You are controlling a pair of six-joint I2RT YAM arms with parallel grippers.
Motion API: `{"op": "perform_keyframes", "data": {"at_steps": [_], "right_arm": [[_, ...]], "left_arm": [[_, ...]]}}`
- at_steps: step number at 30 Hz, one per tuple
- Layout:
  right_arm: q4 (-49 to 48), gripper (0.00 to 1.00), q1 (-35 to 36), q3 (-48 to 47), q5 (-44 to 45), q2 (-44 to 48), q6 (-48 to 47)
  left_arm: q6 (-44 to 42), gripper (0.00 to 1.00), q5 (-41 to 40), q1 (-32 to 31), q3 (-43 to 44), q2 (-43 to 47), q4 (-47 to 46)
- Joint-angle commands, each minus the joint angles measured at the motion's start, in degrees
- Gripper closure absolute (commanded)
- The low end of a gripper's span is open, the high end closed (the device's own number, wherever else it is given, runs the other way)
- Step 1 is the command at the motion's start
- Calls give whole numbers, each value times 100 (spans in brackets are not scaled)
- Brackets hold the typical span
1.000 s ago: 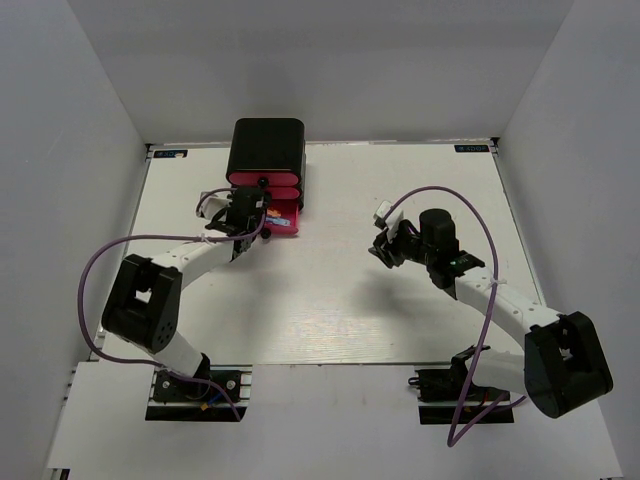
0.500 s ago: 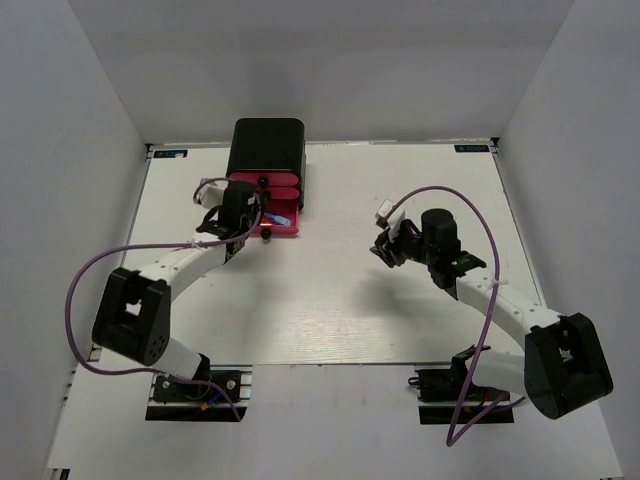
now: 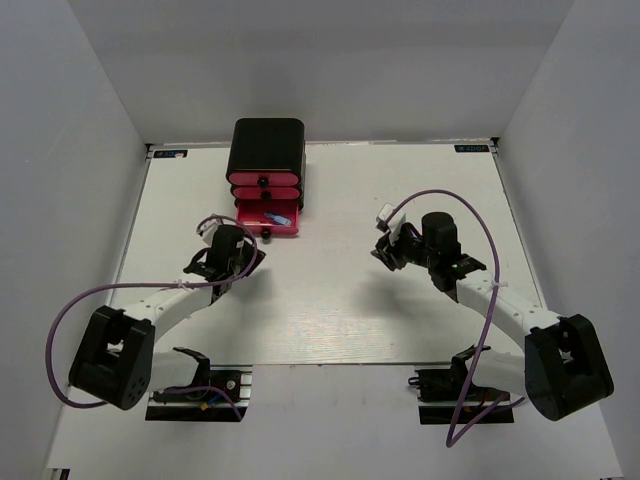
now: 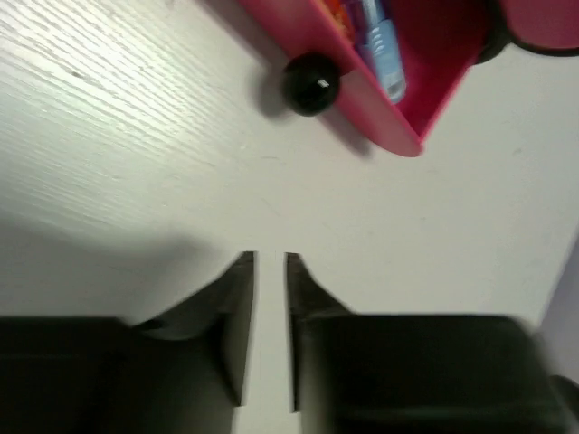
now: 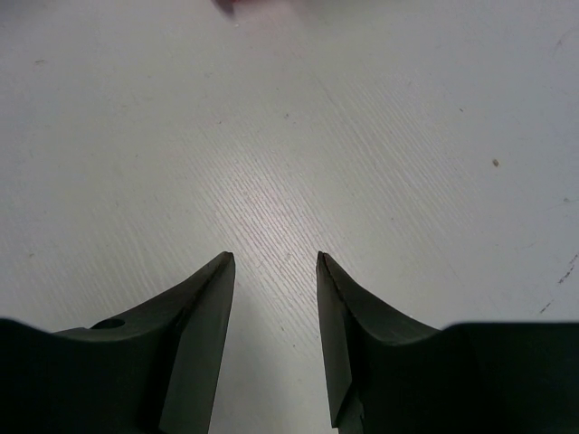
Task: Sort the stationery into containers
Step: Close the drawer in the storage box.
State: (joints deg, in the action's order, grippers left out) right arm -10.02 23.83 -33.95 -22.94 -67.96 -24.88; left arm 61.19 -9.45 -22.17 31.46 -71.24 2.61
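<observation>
On the left, the left gripper [image 3: 245, 256] hangs over the white wood-grain table [image 3: 330, 300], just in front of the open drawer and not touching it. In the left wrist view its two dark fingers [image 4: 237, 307] stand almost together, with only a thin slit between them showing bare table. They hold nothing.

Just beyond it, at the far side of the table, sits the black rounded-corner cabinet [image 3: 268, 148] with three pink-red drawers stacked inside. The upper two drawers [image 3: 280, 186] are pushed in. The bottom pink-red drawer [image 4: 362, 101] is pulled out, its round black knob [image 4: 310, 83] facing the gripper. Inside it lies a light blue capsule-shaped piece [image 4: 382, 45], with an orange piece [image 4: 344, 14] just beside it at the picture's top edge.

On the right, well apart from the cabinet, the right gripper [image 3: 383, 254] hovers above the table. Its dark fingers [image 5: 204, 307] are clearly spread, with nothing but bare table between them.
</observation>
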Motion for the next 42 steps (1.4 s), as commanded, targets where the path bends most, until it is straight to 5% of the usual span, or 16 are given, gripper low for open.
{"op": "perform_keyframes", "data": {"at_steps": [1,8,11,25,42], "right_arm": [[-123,53,-37,-23,-106,73,-43],[-79,53,-37,-32,-62,90,-52],[-26,53,-19,-24,-26,125,-78],[35,53,-54,-6,53,99,-140],[97,53,-46,12,18,3,-157]], "left_arm": [[-19,64,-91,20,123,-160,-191],[-151,40,-22,73,580,-1206,-323],[-151,40,31,125,782,-1708,-392],[-98,64,-294,293,1275,-2465,-788],[350,66,-452,398,1977,-3167,-1158]]}}
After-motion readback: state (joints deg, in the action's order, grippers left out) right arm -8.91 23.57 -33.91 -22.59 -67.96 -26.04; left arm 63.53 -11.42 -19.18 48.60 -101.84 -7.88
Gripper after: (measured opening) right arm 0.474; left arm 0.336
